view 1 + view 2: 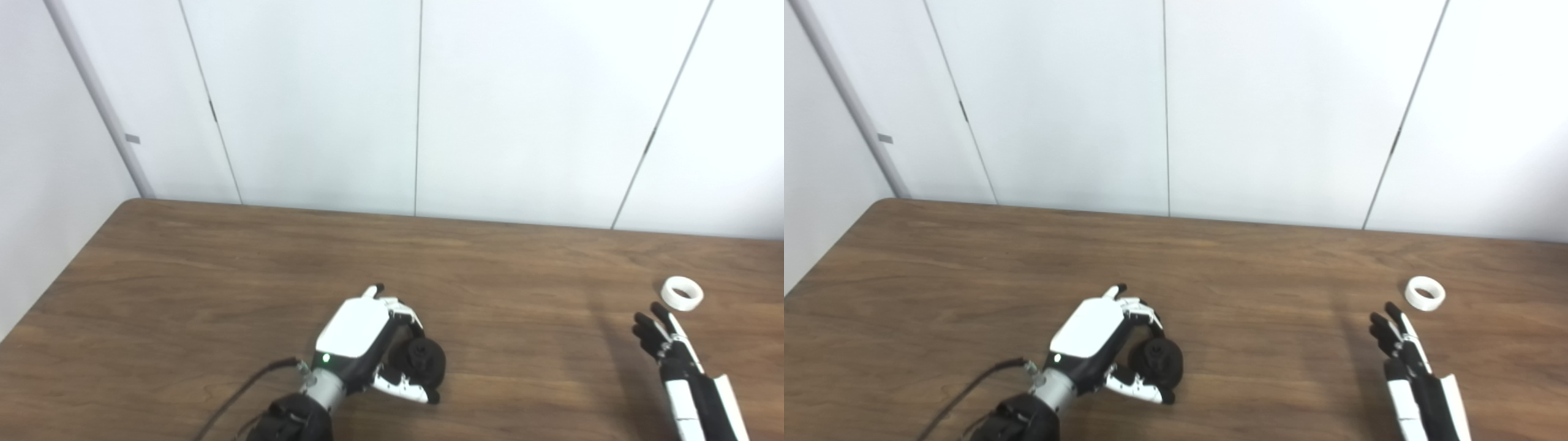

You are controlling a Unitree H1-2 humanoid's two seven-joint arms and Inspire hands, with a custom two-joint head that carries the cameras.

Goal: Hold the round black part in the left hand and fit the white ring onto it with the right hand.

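The round black part lies on the brown table near its front middle. My left hand curls around it from the left, thumb below and fingers above; whether the fingers press on it I cannot tell. The white ring lies flat at the right side of the table. My right hand is open, fingers stretched toward the ring and stopping a short way in front of it, holding nothing.
White wall panels rise right behind the table's far edge. The table's left edge runs diagonally at the left. A black cable trails from my left wrist.
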